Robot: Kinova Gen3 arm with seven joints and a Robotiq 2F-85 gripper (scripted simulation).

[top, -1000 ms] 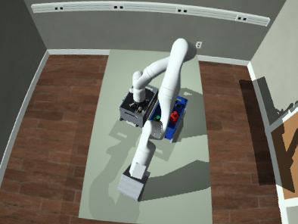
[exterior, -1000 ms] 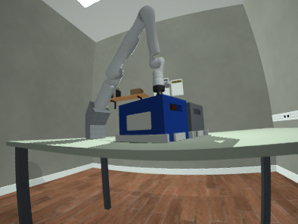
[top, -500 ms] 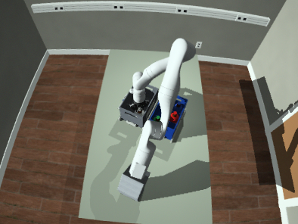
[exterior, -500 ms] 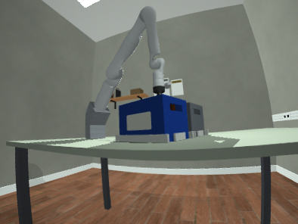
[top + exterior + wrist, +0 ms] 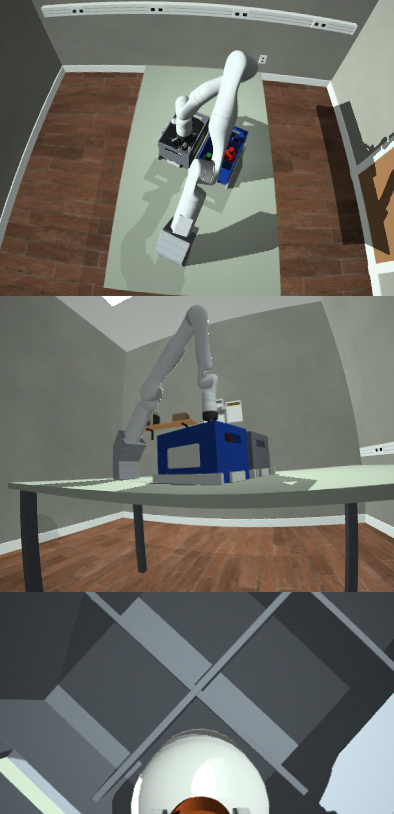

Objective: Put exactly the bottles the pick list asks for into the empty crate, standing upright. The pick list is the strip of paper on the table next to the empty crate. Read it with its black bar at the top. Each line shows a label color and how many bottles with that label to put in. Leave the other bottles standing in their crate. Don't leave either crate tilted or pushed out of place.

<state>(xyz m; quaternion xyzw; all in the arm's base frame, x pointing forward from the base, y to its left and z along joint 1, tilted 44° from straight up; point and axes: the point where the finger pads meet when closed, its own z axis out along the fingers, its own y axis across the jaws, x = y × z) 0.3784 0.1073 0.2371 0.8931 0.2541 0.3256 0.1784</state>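
So, the glossy white bottle with the orange-brown cap (image 5: 185,146) (image 5: 200,765) is at the grey crate, by the crossing dividers. Can't tell if its base touches the crate floor, and I can't see its label color from here. My black two-finger gripper (image 5: 183,142) (image 5: 210,416) (image 5: 200,810) is clamped on it around the cap, a pad on either side. The square cells I can see past it in the grey divided crate (image 5: 170,151) (image 5: 259,451) (image 5: 193,693) have no bottles in them.

Right beside that is the blue crate with a pale side panel (image 5: 225,175) (image 5: 232,456), with a red bottle (image 5: 230,154) and a bit of something green (image 5: 208,157) showing from above. My white jointed arm (image 5: 222,115) (image 5: 167,361) arches over the blue one and blocks part of it. Both crates sit level on the pale green table (image 5: 130,260) (image 5: 250,497).
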